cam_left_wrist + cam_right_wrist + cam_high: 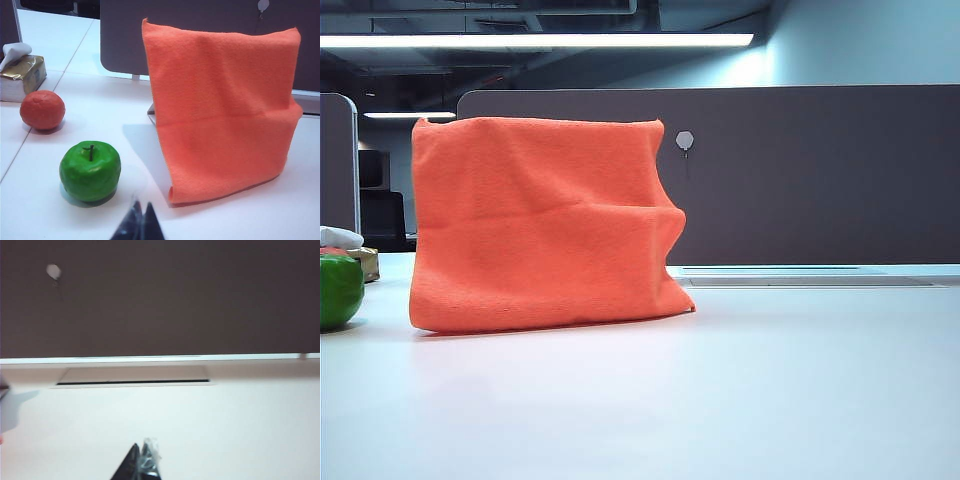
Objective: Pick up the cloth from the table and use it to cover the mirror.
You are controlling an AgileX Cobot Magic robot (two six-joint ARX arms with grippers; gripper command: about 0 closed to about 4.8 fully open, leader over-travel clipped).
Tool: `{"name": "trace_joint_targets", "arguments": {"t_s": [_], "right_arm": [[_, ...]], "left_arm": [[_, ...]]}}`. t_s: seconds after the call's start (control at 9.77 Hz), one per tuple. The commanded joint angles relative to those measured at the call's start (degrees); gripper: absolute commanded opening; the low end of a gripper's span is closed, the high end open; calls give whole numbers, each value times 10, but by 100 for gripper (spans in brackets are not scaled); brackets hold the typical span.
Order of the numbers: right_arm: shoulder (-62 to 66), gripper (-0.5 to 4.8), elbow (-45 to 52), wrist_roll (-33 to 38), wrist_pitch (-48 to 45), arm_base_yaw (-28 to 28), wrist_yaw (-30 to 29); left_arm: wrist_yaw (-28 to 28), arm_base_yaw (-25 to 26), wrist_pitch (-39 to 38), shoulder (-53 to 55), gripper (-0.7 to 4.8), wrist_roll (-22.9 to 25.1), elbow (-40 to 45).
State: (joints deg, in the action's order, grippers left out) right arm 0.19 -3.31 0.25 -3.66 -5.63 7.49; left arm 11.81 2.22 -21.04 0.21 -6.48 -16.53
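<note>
The orange cloth (pixel 545 225) stands draped upright on the white table (pixel 720 400), hanging in a creased sheet whose lower edge rests on the tabletop. The mirror beneath it is fully hidden apart from a small grey corner of its base peeking out at the cloth's side in the left wrist view. Behind it runs the dark grey desk partition (pixel 820 170).

The left gripper (pixel 140 220) sits well above the table, its fingers pressed together with nothing between them, well short of the cloth, which stands ahead of it and slightly to one side. Near that gripper, apart from the cloth, lies a green apple (pixel 90 171); farther off are an orange (pixel 42 110) and a tissue box (pixel 21 76).

The right gripper (pixel 142 462) is likewise closed and empty, pointing at bare table and the partition. Only a shadow, a dark corner of the mirror's base and a speck of the cloth show at the edge of that view, so the cloth lies off to its side, well apart.
</note>
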Motion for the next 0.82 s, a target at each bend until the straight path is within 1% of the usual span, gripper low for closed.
{"name": "trace_joint_targets", "arguments": {"t_s": [0.1,0.2,0.41,0.51,0.61,0.72,0.82], "right_arm": [[0,-5,17,6,-16,3,-27],[0,-5,26,6,-18,3,-27],[0,-5,31,6,-19,3,-27],[0,-5,31,6,-22,3,-27],[0,-5,31,6,-22,3,-24],[0,-5,31,6,-21,3,-24],[0,-5,31,6,-17,3,-20]], "left_arm": [[0,0,45,0,-5,-14,30],[0,0,58,0,-5,-37,49],[0,0,70,0,-5,-47,65],[2,0,108,0,-5,-47,95],[9,0,170,0,-5,-45,141],[9,0,177,0,-5,-43,149],[-2,0,164,0,-5,-8,157]]}}
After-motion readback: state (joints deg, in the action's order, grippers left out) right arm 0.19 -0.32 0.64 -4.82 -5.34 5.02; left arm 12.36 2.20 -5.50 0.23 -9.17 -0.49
